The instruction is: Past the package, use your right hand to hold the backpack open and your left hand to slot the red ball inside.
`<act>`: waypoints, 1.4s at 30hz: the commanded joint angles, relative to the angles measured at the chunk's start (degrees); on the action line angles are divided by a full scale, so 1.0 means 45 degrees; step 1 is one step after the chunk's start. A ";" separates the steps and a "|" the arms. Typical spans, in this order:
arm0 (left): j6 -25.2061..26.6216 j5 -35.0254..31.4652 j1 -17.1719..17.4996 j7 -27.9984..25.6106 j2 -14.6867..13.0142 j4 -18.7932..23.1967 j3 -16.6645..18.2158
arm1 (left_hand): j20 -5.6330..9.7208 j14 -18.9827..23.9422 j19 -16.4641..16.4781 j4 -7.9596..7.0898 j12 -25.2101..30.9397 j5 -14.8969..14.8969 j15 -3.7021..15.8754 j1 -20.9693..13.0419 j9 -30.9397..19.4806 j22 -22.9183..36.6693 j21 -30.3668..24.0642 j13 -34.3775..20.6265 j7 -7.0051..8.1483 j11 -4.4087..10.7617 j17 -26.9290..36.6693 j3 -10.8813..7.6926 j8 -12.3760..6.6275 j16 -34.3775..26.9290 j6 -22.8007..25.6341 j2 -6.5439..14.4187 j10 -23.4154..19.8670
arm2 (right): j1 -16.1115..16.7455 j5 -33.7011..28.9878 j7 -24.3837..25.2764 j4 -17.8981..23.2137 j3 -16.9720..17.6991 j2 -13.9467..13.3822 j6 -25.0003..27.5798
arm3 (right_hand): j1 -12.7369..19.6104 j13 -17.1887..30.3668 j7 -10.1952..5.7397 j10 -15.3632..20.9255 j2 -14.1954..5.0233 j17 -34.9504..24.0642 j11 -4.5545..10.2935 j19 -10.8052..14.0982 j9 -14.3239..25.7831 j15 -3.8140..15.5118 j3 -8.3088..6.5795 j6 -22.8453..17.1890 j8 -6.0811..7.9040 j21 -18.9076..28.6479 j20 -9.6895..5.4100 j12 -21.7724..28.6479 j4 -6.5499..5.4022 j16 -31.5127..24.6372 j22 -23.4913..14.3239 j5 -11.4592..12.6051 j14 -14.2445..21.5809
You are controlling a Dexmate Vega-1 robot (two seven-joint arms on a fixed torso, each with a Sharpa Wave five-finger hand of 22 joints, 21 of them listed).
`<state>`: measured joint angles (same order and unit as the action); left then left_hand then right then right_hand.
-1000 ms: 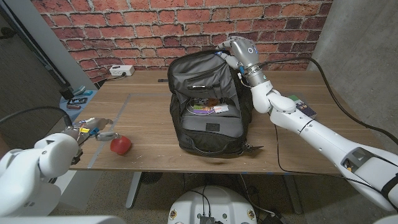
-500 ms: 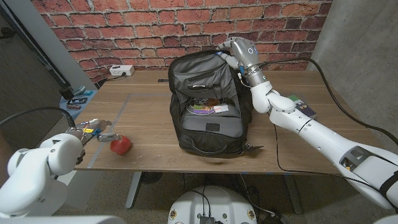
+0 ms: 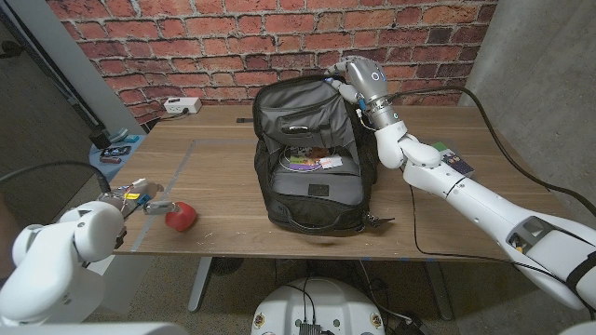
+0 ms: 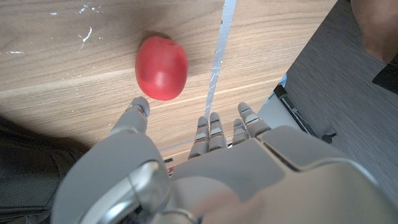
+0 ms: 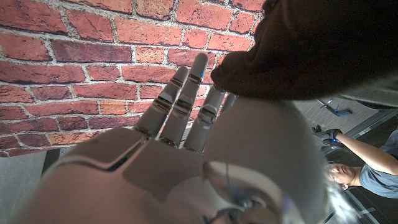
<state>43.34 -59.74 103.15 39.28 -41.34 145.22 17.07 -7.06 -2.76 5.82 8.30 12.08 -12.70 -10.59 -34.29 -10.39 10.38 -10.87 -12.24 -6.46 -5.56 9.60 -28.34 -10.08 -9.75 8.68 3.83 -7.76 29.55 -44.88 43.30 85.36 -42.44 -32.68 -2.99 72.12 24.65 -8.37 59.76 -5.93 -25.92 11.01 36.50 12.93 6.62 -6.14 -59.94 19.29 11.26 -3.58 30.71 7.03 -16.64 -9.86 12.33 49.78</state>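
Note:
The black backpack [image 3: 312, 154] stands in the middle of the table with its main pocket gaping, coloured packets [image 3: 315, 162] lying inside. My right hand [image 3: 352, 76] holds the top edge of its flap at the back; in the right wrist view my right hand [image 5: 186, 124] reaches towards the brick wall with black backpack fabric [image 5: 311, 43] against it. The red ball [image 3: 181, 216] lies on the table near the front left edge. My left hand [image 3: 140, 197] hovers open just left of it. Seen from the left wrist, the fingertips [image 4: 138, 107] stop short of the ball [image 4: 161, 67].
A silver tape strip [image 4: 217, 56] runs across the table beside the ball. A white power strip [image 3: 182, 105] sits at the back left, small items [image 3: 116, 149] at the left edge, and a card [image 3: 453, 158] lies right of the backpack. A person [image 5: 360, 174] is seen behind.
My left hand has barely moved and is still beside the red ball. The ball, the backpack and my right hand have stayed put.

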 commanded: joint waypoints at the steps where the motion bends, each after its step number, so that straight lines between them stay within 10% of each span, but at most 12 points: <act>1: 0.0628 -0.0121 -0.0027 -0.0248 -0.0201 -0.0081 -0.0314 | -0.0082 -0.0042 -0.0005 -0.0008 -0.0061 0.0031 -0.0219 0.0103 -0.0023 0.0017 -0.0070 0.0021 -0.0036 -0.0100 0.0030 0.0062 -0.0024 -0.0078 -0.0134 0.0039 0.0132 | -0.0174 0.0123 0.0144 -0.0363 -0.0139 0.0141 -0.0150 | 0.0313 0.0071 -0.0087 0.0193 -0.0365 -0.0039 0.0087 0.0011 0.0068 0.1612 0.0098 -0.0010 -0.0021 0.0083 -0.1690 0.0015 0.0059 0.0040 -0.0046 0.0080 0.0128; 42: 0.1806 0.2543 -0.0319 -0.2327 -0.2407 -0.1176 -0.1328 | -0.0081 0.0281 0.0264 0.0045 -0.0042 0.0225 -0.0192 0.0226 0.0000 -0.0007 -0.0197 0.0214 -0.0034 0.0006 0.0029 0.0223 -0.0110 -0.0164 -0.0189 -0.0075 0.0021 | 0.0291 0.0210 0.0220 0.0168 0.0066 -0.0128 -0.0064 | 0.0351 0.0105 -0.0020 0.0241 -0.0403 -0.0138 0.0094 0.0052 0.0088 0.1611 0.0255 -0.0046 -0.0094 0.0080 -0.1688 -0.0075 0.0027 0.0289 -0.0044 0.0090 0.0223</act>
<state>49.44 -52.18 102.07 31.97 -48.94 141.19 12.47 -7.16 -2.01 6.36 8.60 11.63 -11.86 -11.26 -33.53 -10.40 10.40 -11.32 -11.17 -6.65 -5.73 9.61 -27.55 -10.09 -10.20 7.45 3.54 -7.15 30.49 -43.81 44.52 85.71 -42.47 -33.02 -3.30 73.26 24.81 -8.39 59.76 -6.60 -26.45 11.01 36.50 13.15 6.56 -5.19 -59.96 18.93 11.26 -3.58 30.33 7.02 -15.45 -9.87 12.54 50.31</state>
